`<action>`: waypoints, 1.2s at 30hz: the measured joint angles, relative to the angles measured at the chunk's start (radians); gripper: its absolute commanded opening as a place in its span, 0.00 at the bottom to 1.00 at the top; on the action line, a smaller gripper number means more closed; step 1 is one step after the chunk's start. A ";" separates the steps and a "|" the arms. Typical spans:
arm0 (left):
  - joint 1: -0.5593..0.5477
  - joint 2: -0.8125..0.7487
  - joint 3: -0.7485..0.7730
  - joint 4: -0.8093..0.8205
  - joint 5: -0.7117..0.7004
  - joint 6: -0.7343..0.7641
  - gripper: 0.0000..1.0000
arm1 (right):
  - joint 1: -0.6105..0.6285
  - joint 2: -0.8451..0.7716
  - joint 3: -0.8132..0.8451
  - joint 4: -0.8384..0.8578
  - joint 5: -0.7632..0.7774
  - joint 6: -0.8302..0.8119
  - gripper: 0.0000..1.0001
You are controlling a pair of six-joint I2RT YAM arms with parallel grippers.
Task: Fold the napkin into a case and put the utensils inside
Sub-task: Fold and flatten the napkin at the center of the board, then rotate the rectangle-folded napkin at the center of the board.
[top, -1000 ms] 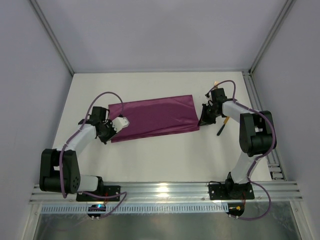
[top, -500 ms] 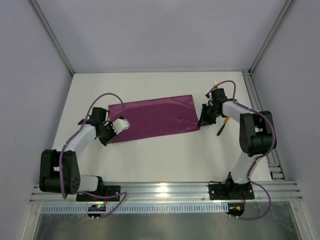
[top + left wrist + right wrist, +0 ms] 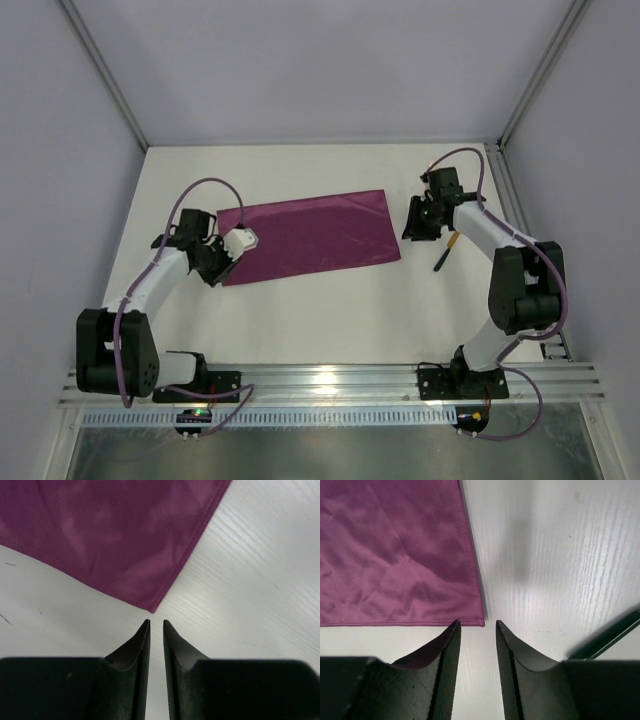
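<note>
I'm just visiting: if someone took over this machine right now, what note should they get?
Left gripper: jaws slightly apart, empty, by the napkin's left end.
Right gripper: jaws open, empty, by its right end.
Napkin lies flat on the table, folded to an oblong.
One dark-handled utensil lies right of it; the other I cannot find.
Left to do: finish the folding, slip utensils inside.

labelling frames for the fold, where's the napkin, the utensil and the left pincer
napkin [image 3: 308, 237], top view, middle of the cloth
utensil [image 3: 440, 262], top view, dark handle
left pincer [image 3: 156, 622], left wrist view, between the fingertips
</note>
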 measured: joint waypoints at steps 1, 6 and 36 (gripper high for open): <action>0.000 0.010 0.005 0.018 -0.010 -0.023 0.15 | 0.009 -0.008 0.005 -0.001 0.021 0.002 0.32; -0.030 0.108 0.020 0.117 -0.096 -0.109 0.14 | 0.100 -0.010 0.027 0.010 0.061 0.008 0.17; 0.005 0.088 0.031 0.159 -0.101 -0.252 0.32 | 0.079 0.052 0.006 0.065 0.039 0.028 0.31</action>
